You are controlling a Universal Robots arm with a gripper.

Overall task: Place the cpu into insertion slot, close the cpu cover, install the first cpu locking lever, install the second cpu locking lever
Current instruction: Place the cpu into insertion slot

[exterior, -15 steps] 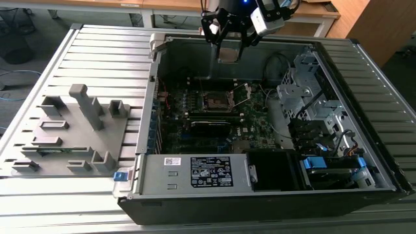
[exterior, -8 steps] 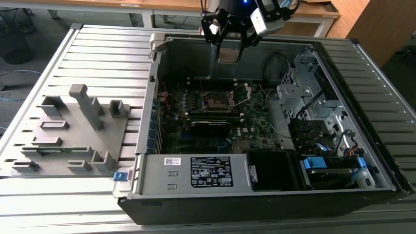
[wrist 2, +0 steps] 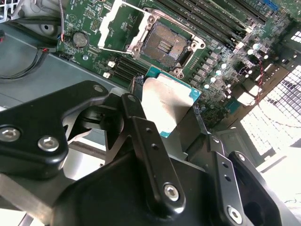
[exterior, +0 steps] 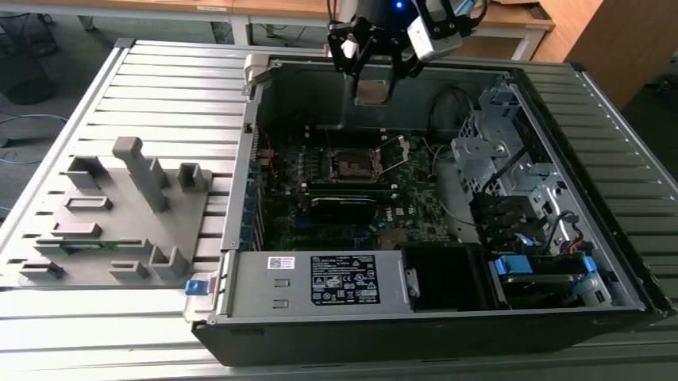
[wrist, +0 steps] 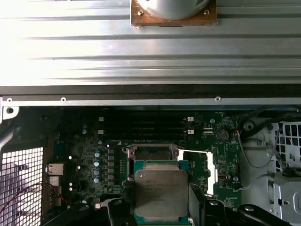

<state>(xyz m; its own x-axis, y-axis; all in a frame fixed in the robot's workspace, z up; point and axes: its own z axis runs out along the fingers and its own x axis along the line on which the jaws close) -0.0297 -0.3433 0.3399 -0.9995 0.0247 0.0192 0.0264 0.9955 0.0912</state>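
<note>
Counted: one cpu (wrist: 161, 192), one insertion slot (wrist 2: 164, 45), one gripper (exterior: 371, 83), one circuit board (wrist 2: 94, 19), one computer case (exterior: 240, 182), one grey fixture (exterior: 138, 171).

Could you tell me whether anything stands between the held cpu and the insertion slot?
Nothing visible does. The gripper holds the cpu in the air above the board. The insertion slot lies open and empty, and the cpu cover stands open to one side of it, off the socket.

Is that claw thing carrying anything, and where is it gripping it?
Yes. The end effector grips the cpu, a small flat square silver-grey metal-topped chip, by two opposite side edges.
</note>
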